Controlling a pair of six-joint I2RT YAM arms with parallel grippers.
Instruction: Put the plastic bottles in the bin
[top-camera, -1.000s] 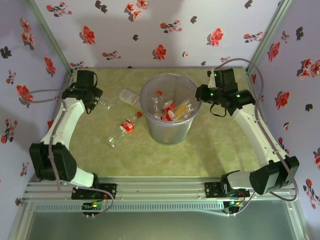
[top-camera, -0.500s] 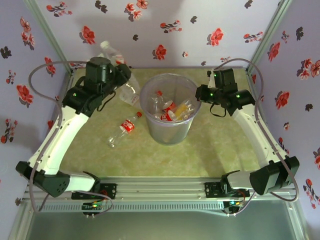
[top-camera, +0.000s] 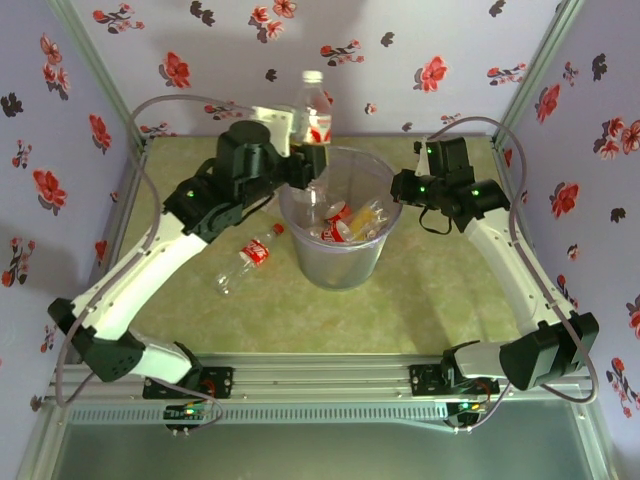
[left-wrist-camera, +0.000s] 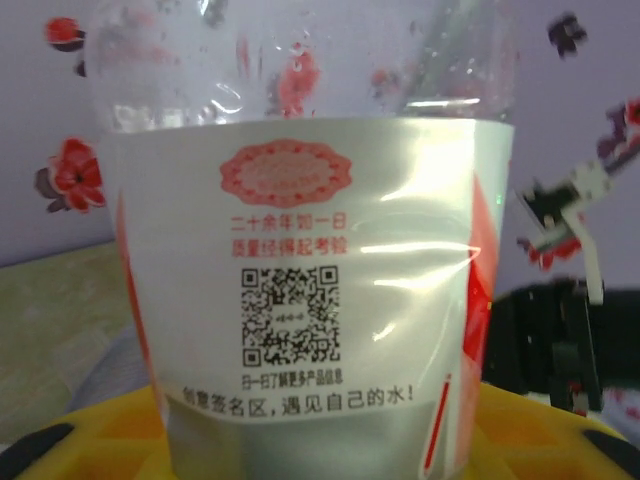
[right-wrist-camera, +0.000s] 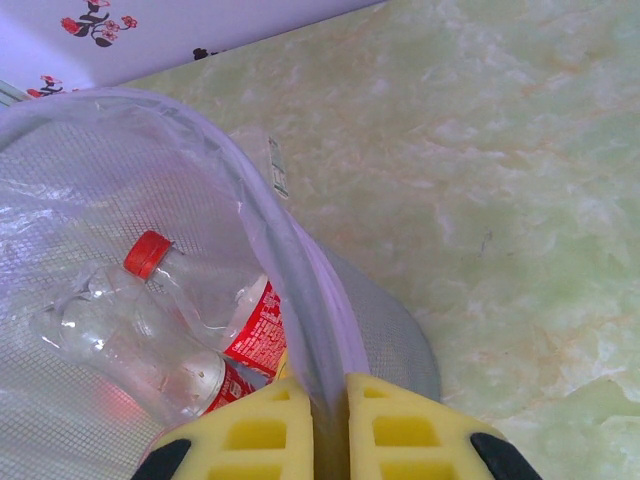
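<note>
We see the left gripper (top-camera: 308, 152) high over the far left part of the bin (top-camera: 340, 268). Its fingers (left-wrist-camera: 110, 445) are closed on a white-capped bottle (top-camera: 314, 105), low on the body. The bottle stands upright between them, with the cap pointing up. In the left wrist view its white and red label, with a square code and red print, sits just above the yellow pads, and the plastic above the label is clear. From the top view we cannot tell whether this bottle is already over the opening or just outside the rim.

The right gripper (right-wrist-camera: 330, 425) is at the right side of the bin. Its fingers are nearly together and pinch the thin rim, one pad inside the wall and one outside.

The bin stands upright in the middle of the table (top-camera: 440, 290). Several bottles lie inside it, among them a red-capped bottle (right-wrist-camera: 160, 330) with a red label and a yellow-labelled bottle (top-camera: 366, 214). One more, the lying bottle (top-camera: 250, 254), has a red label and a red cap. It rests on its side on the table, left of the bin, near it but not touching.
</note>
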